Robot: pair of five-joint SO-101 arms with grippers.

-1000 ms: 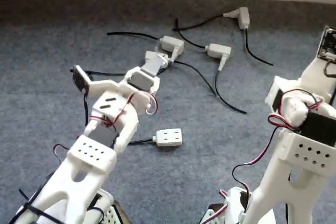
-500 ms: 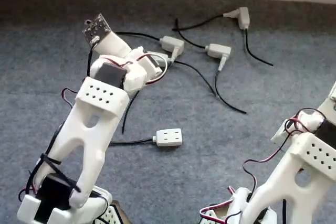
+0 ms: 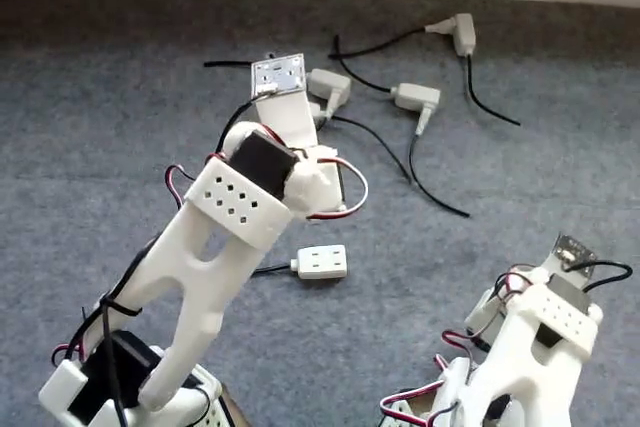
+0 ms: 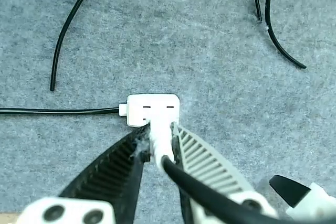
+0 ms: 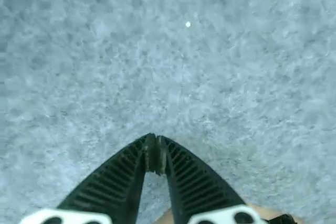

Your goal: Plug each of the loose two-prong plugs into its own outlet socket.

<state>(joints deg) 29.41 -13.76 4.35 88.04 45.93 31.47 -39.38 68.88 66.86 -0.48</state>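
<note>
White plug [image 4: 159,148], clamped in the left gripper [image 4: 160,128], touches the outlet socket [image 4: 152,108] just ahead of it.

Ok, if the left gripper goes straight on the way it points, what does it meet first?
The white outlet socket, straight ahead. The plug held in the left gripper looks very close to it, though depth is unclear.
</note>
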